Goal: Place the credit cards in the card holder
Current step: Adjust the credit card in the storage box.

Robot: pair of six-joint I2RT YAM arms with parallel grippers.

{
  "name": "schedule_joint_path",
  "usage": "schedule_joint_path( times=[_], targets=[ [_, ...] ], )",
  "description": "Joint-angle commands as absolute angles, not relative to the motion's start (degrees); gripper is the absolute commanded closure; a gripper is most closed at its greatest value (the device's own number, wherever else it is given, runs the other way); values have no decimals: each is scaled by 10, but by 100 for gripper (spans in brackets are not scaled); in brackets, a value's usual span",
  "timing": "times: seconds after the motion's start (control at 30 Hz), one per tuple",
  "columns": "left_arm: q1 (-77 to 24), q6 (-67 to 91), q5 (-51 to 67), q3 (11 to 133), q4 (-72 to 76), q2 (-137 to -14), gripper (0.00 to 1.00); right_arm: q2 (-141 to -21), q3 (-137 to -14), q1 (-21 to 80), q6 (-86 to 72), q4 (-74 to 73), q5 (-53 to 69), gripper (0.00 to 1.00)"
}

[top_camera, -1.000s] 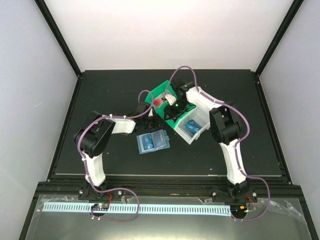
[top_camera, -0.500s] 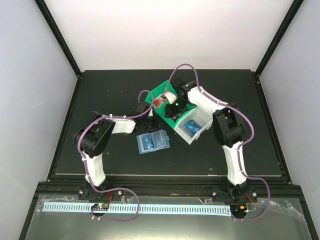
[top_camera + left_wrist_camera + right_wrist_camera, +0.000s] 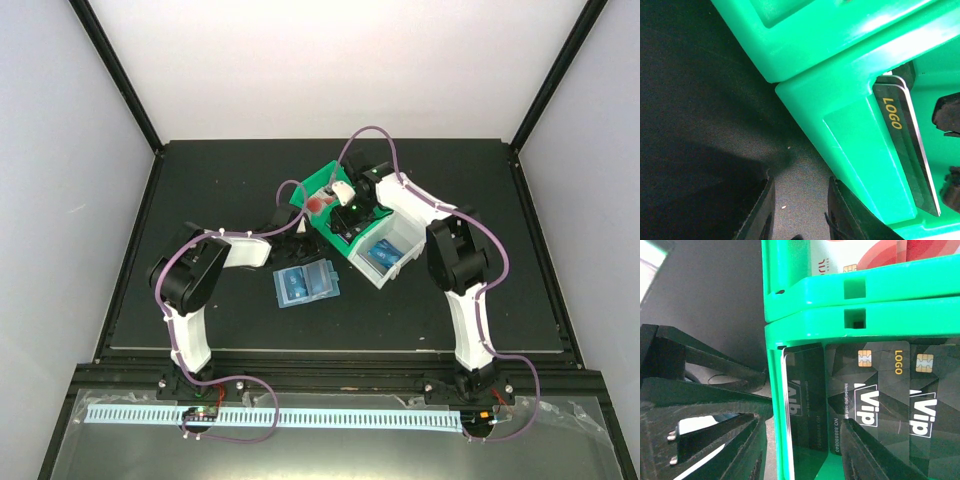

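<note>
Right pincer (image 3: 807,455): jaws apart, nothing clamped, dipped into green bin (image 3: 805,315) over dark cards (image 3: 875,390) | right arm: elbow out, forearm reaching left | left pincer (image 3: 800,210): jaws apart, empty, low over mat (image 3: 700,125) just beside bin | left forearm: stretched right | holder (image 3: 307,284): open on mat, near bin

The right hand (image 3: 338,208) has edged slightly farther over the green bin (image 3: 318,178), away from the arm bases. The right elbow (image 3: 460,255) has swung a little outward to the right, and its purple cable (image 3: 370,130) now arches slightly higher.
</note>
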State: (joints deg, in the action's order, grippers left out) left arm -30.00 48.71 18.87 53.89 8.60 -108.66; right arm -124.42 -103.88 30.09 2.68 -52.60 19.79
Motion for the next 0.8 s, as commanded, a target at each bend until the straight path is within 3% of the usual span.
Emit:
schedule_joint_path(
  times=[0.0, 0.5, 0.77],
  targets=[
    [-305, 490, 187, 559, 83, -1103, 69, -1264, -1034, 309, 36, -515, 176, 58],
    [-305, 489, 186, 571, 75, -1113, 69, -1250, -1025, 316, 42, -509, 202, 77],
    [-304, 488, 185, 573, 75, -1114, 69, -1236, -1025, 316, 39, -511, 206, 78]
  ],
)
